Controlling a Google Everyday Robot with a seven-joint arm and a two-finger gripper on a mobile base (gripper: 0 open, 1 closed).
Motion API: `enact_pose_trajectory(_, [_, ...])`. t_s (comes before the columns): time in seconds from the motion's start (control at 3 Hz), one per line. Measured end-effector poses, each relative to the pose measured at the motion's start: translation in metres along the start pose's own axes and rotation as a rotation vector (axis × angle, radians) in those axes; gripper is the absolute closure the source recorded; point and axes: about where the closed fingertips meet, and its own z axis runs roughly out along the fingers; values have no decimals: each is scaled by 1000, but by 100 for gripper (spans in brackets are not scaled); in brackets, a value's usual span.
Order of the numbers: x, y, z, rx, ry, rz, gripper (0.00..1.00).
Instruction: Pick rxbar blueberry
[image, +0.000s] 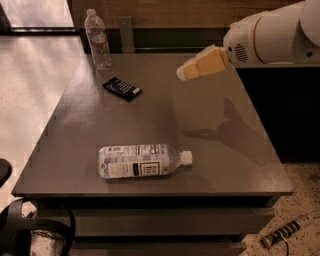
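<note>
The rxbar blueberry (122, 88) is a small flat dark bar with white text lines, lying on the grey table (210, 150) at the back left. My gripper (184, 72) comes in from the upper right on a white arm and hangs above the table's back middle, to the right of the bar and apart from it. It holds nothing that I can see.
A clear water bottle (98, 40) stands upright at the table's back left corner, just behind the bar. Another bottle (142, 160) lies on its side near the front edge. A dark wall runs behind the table. Cables lie on the floor at the front left.
</note>
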Motion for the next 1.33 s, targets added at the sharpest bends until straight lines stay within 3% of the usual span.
enact_pose_trajectory(0.33, [0,0,0,0,0,0,0])
enact_pose_trajectory(1.0, [-24,19,96,-97,-128,0,0])
enact_pose_trajectory(1.33, [-29,40,141,-151,-185,24,0])
